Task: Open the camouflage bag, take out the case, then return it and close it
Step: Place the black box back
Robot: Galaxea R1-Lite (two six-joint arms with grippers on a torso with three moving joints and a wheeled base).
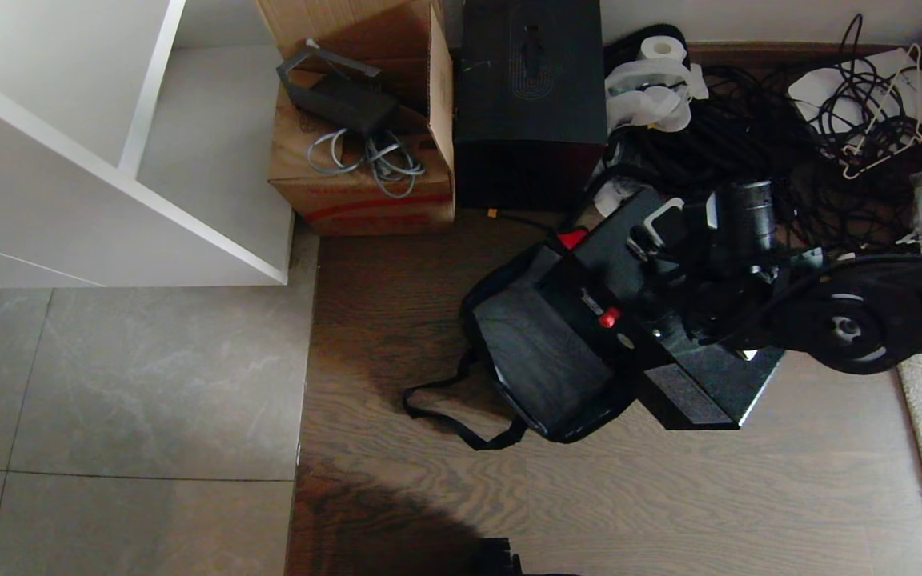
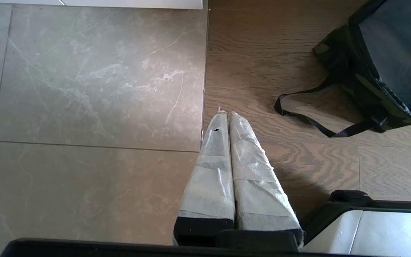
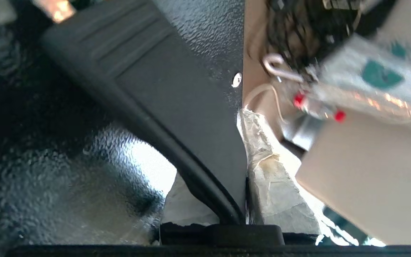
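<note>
Pebbled black plastic fills the right wrist view: the case [image 3: 177,85], a flat rectangular hard shell, has its moulded handle pinched between the tape-wrapped fingers [image 3: 273,178] of the right gripper [image 1: 669,264], jaws nearly together on it. Below and left of that gripper the soft camouflage bag [image 1: 541,360] lies unzipped on the wood-grain floor [image 1: 397,320], smooth grey lining showing, black strap looped beside it. The left gripper [image 2: 227,117] hangs with padded fingers pressed together over the tile seam.

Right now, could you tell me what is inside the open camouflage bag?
Only grey lining shows inside the camouflage bag; the case, shut in the right gripper, covers its far side.
</note>
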